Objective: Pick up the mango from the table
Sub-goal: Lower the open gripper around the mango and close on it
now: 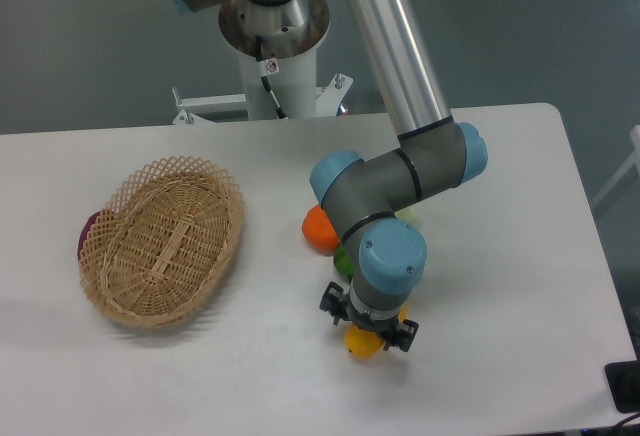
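One fixed camera looks down from the front at a steep angle, taking in nearly the whole table (150, 376), with the arm's base (270, 46) at the far edge, mid-distance away.

yellow mango (362, 344), white table (520, 286), tan basket (165, 241)

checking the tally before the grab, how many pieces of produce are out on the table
3 clearly: the mango under the gripper, the orange beside the arm, a green one between them. Something purple behind the basket may be another.
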Controlling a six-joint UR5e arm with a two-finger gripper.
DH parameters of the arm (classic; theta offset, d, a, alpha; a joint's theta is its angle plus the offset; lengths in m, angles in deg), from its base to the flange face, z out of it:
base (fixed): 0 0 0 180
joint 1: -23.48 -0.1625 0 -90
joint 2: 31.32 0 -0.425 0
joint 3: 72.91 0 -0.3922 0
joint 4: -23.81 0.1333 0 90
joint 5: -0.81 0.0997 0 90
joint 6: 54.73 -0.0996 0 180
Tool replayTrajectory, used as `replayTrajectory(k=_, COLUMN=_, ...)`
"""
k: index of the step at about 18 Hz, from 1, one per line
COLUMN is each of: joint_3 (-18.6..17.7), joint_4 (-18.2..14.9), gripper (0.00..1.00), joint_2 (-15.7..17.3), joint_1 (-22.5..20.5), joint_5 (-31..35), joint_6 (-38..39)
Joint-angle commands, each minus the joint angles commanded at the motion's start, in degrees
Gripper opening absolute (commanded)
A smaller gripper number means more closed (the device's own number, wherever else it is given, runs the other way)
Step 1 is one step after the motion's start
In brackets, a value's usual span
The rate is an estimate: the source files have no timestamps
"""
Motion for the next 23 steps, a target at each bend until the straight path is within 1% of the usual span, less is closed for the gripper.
replayTrajectory(k=4, joint_3=0.4, joint_4=-0.7, gripper=0.53, joint_2=1.4, joint_1=-0.4, joint_5=-0.1, joint_6=-0.4)
replayTrajectory(k=8, joint_3=0.4, joint_4=-0.8, gripper=0.49, joint_2=2.7, joint_1=-0.8, joint_5=0.0, joint_6=-0.8)
replayTrajectory(k=15, joint_3=0.2, joint_4=-0.8, gripper=0.49, joint_2=5.1, joint_1=-2.3, joint_5=-0.1, joint_6=-0.8)
replayTrajectory(k=18, joint_3=0.0, joint_4=-1.1, gripper=0.49, joint_2=6.7, joint_1=-2.8, joint_5=0.1, joint_6=-0.9)
replayTrajectory(k=23, joint_3=0.2, joint_4=-5.7, gripper=0.48, joint_2=9.9, joint_1=-5.3, joint_5=0.4, joint_6=-2.2)
